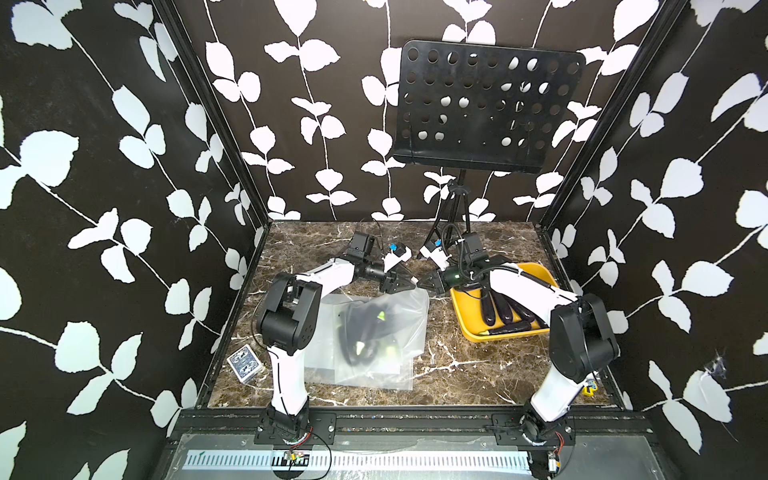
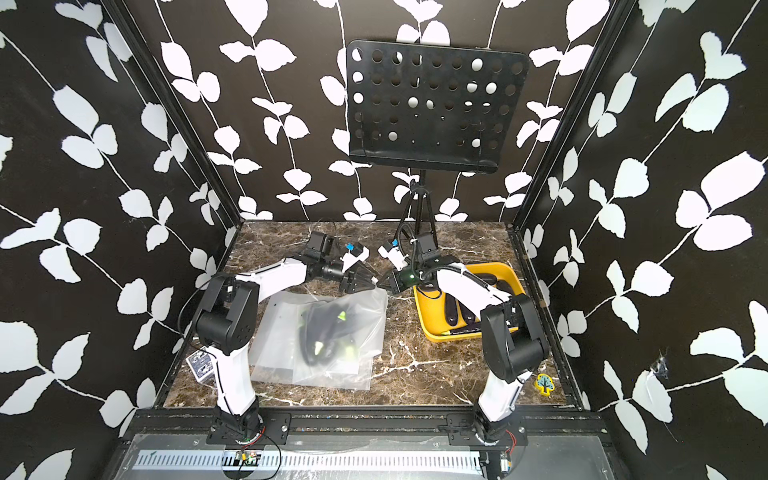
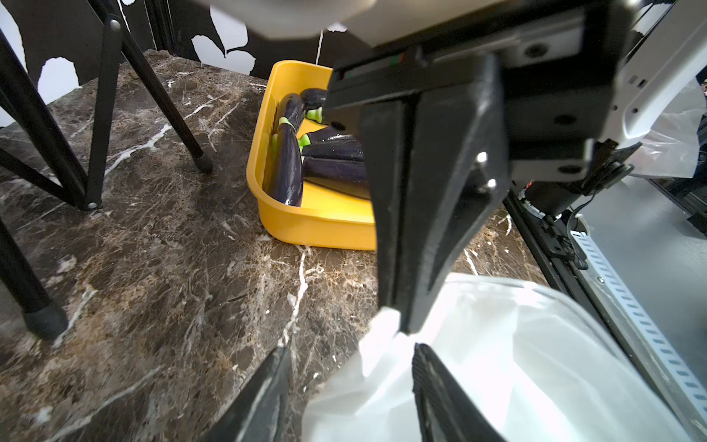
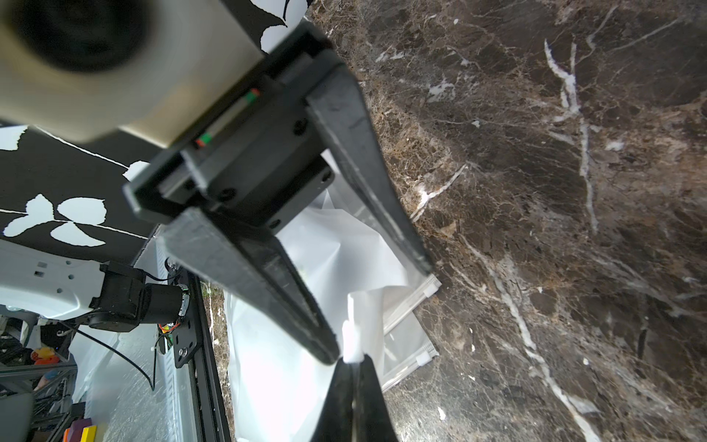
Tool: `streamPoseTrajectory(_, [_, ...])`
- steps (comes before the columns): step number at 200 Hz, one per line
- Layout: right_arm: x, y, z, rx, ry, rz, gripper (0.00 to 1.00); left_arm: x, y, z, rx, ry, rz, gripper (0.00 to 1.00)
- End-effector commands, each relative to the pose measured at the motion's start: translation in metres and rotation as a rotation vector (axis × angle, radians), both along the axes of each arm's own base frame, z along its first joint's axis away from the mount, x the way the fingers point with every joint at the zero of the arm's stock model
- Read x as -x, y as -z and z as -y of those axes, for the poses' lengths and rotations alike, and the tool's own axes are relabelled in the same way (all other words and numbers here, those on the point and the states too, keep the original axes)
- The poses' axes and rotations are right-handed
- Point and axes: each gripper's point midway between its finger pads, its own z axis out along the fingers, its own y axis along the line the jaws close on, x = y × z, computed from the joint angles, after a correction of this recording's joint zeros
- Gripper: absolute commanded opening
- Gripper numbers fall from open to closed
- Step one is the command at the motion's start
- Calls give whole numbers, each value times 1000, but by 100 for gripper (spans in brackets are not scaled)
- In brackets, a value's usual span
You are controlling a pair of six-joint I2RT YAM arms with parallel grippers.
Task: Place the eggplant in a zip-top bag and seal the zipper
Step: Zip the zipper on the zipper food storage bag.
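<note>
While loose eggplants [image 1: 488,309] fill tray [image 1: 463,320] | bagged eggplants [image 1: 365,328] inside bag [image 1: 407,316] | left tool [image 3: 350,350] open | right tool [image 4: 352,361] pinching bag

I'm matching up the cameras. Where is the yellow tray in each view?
Top view: yellow tray, right of centre.
Top view: yellow tray, same place.
Left wrist: partly hidden behind the right gripper.
Right wrist: not in it.
Shared landmark: the clear bag, in all four views.
</note>
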Motion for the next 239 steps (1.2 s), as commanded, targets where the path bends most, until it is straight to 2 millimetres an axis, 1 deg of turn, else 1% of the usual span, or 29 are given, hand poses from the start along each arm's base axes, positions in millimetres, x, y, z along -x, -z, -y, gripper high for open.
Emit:
streamPoseTrajectory(1, [-4, -28, -5, -51, -46, 78, 3, -5, -16, 3, 57, 35, 59, 55])
streamPoseTrajectory(40, [-11, -27, -2, -50, -30, 74, 3, -6, -32, 6, 109, 56, 93, 57])
streamPoseTrajectory(48, [-13, -28, -1, -50, -21, 76, 3, -4, -34, 6, 116, 62, 94, 56])
streamPoseTrajectory(69, [-19, -25, 2, -33, 2, 75, 3, -1, -37, 5, 122, 69, 98, 48])
streamPoseTrajectory(92, [-21, -24, 5, -27, 13, 75, 3, 0, -36, 3, 114, 70, 84, 31])
streamPoseTrajectory(102, [-21, -25, 5, -29, 12, 78, 3, 1, -37, 2, 119, 75, 75, 26])
streamPoseTrajectory(124, [-23, -22, 7, -15, 26, 81, 3, 6, -42, 2, 140, 95, 61, 22])
streamPoseTrajectory(157, [-27, -19, 7, -2, 36, 82, 3, 9, -47, 2, 157, 99, 57, 20])
streamPoseTrajectory(170, [-27, -19, 6, -7, 32, 81, 3, 9, -46, 3, 155, 97, 46, 25])
streamPoseTrajectory(187, [-28, -20, 4, -19, 25, 78, 3, 7, -46, 4, 156, 94, 46, 26])
streamPoseTrajectory(227, [-27, -21, 3, -32, 25, 76, 3, 7, -47, 6, 160, 99, 37, 24])
streamPoseTrajectory(239, [-26, -21, 3, -31, 24, 76, 3, 6, -49, 6, 163, 100, 38, 20])
